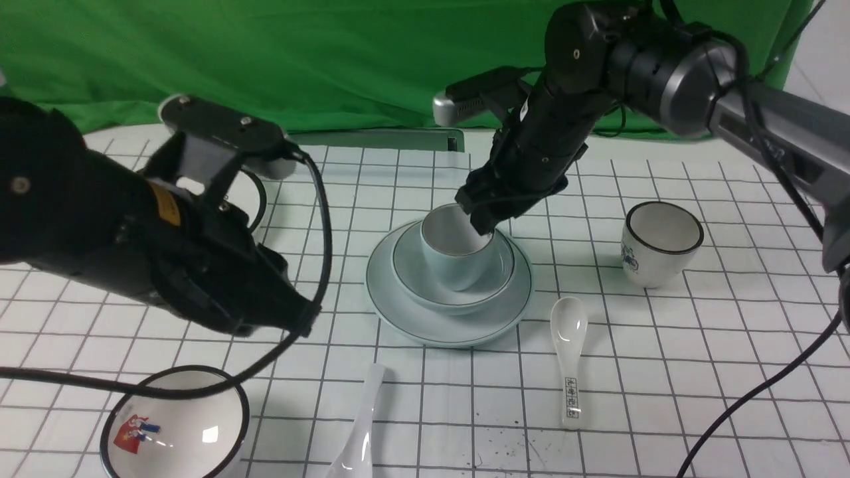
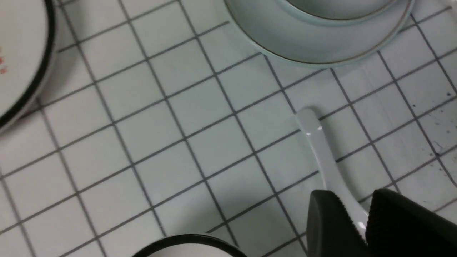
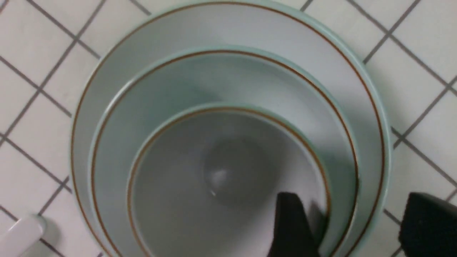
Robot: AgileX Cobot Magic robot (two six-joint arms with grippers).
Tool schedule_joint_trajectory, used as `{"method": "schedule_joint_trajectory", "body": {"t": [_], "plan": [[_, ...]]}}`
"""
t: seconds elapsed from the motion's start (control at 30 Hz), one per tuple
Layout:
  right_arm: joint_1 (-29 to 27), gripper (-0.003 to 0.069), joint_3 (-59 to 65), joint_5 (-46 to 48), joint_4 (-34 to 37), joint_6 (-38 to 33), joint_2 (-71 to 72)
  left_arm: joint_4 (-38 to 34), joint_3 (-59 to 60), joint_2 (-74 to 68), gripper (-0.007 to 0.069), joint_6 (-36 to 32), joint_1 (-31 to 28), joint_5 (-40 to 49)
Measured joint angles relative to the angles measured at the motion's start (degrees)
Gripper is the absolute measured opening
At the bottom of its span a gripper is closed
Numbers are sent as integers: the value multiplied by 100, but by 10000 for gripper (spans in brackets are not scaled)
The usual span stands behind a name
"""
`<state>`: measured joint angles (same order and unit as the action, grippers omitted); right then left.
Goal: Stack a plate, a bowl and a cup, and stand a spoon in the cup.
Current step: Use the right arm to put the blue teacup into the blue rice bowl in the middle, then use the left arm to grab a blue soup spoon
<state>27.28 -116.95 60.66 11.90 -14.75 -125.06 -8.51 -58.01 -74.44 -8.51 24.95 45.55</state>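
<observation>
The pale blue-green plate lies mid-table with the grey-blue bowl on it. The cup sits in the bowl, leaning a little. My right gripper is open astride the cup's far rim. In the right wrist view one of its fingers is inside the cup and the other is outside the plate. The plain white spoon lies flat near the front edge. My left gripper hovers left of and above it. In the left wrist view the left gripper stands slightly open, the spoon's handle showing through the gap.
A black-rimmed bowl with a red figure sits at the front left. A white cup with a blue drawing stands at the right. A spoon with black characters lies right of the plate. A black-rimmed plate is mostly hidden behind the left arm.
</observation>
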Motion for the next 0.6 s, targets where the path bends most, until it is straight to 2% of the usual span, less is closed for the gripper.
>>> {"method": "schedule_joint_trajectory", "body": {"t": [0.03, 0.1, 0.17, 0.3, 0.43, 0.6], "plan": [[0, 441, 0, 11, -15, -13, 27, -14, 0, -38, 168, -31, 20, 0], [0, 444, -6, 176, -80, -132, 459, -54, -6, -324, 264, -97, 321, 22], [0, 443, -18, 368, -190, -208, 816, 14, -11, -598, 328, -11, 504, 22], [0, 442, -26, 764, -646, -310, 1652, 250, -11, -1306, 468, 503, 709, -94], [0, 442, -30, 850, -1062, -310, 2293, 364, -16, -1964, 519, 900, 709, -531], [0, 442, -30, 886, -1190, -310, 2748, 251, -98, -2569, 507, 997, 709, -1077]]}}
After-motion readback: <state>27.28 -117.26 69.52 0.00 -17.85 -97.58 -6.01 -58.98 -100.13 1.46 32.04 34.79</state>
